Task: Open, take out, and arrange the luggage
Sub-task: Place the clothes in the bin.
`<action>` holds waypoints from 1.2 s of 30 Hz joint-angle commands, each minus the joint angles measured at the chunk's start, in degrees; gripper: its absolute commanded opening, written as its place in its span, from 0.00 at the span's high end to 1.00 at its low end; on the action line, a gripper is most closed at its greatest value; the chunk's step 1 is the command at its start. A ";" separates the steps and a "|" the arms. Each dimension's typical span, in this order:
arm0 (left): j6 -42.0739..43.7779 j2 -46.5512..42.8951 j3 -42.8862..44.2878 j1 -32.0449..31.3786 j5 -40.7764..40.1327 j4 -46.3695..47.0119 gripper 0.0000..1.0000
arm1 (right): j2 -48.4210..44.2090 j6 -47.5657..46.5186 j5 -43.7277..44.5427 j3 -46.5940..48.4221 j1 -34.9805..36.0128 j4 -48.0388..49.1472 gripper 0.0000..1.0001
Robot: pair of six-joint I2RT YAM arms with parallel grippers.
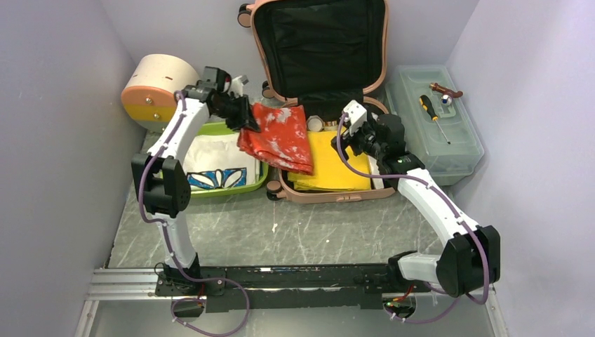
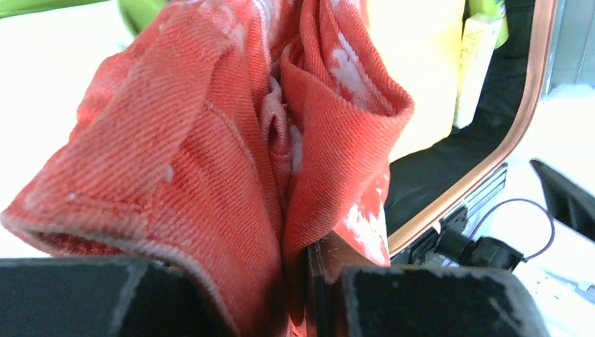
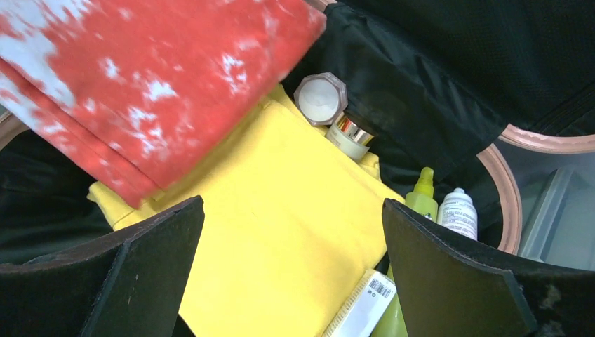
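- The luggage (image 1: 319, 42), a salmon-pink hard-shell case, lies open at the back of the grey marbled surface (image 1: 281, 225). Its lid stands upright against the rear wall, showing black lining, and its lower half lies flat toward the arms.
- The left pincer (image 1: 245, 116) is clamped on a red-and-white cloth (image 1: 281, 137). In the left wrist view the bunched fabric (image 2: 175, 154) is pinched between the two dark fingers (image 2: 393, 302).
- The cloth hangs across the left rim of the luggage's lower half, partly over a folded yellow cloth (image 1: 333, 165) inside it.
- The right pincer (image 3: 291, 267) hovers over the lower half with its fingers wide apart and nothing between them. The yellow cloth lies directly beneath it.
- Beside the yellow cloth, against the black lining, lie an octagonal-lidded jar (image 3: 320, 98) and a gold-banded jar (image 3: 351, 137), touching each other.
- Nearer the right rim are a green spray bottle (image 3: 421, 196) and a white bottle (image 3: 457, 214), side by side.
- A white tube with a barcode (image 3: 365, 305) rests at the yellow cloth's edge.
- Left of the luggage sits a green tray (image 1: 210, 130) holding a white cloth with a blue pattern (image 1: 217, 165).
- Behind the tray is a cream half-round box (image 1: 158, 88).
- To the right of the luggage stands a translucent toolbox (image 1: 435, 151), with a screwdriver (image 1: 435, 116) on its lid.
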 commanded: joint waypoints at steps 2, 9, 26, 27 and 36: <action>13.32 -3.17 3.48 7.38 6.03 -10.25 1.00 | 0.63 -0.89 -1.54 -0.23 0.10 2.69 0.00; 23.92 -6.04 -0.55 14.43 9.22 -13.64 1.00 | 1.62 -1.11 -2.63 -0.29 0.10 2.72 0.00; 37.76 -0.04 -1.47 26.93 9.22 -21.64 1.00 | 1.38 -1.63 -3.93 -0.46 0.07 2.15 0.00; 38.43 0.49 -1.12 27.02 9.05 -22.16 1.00 | 1.38 -1.62 -3.97 -0.53 0.10 2.15 0.00; 39.59 4.55 -1.29 27.29 6.81 -22.37 1.00 | 1.42 -1.79 -4.15 -0.53 0.02 1.97 0.00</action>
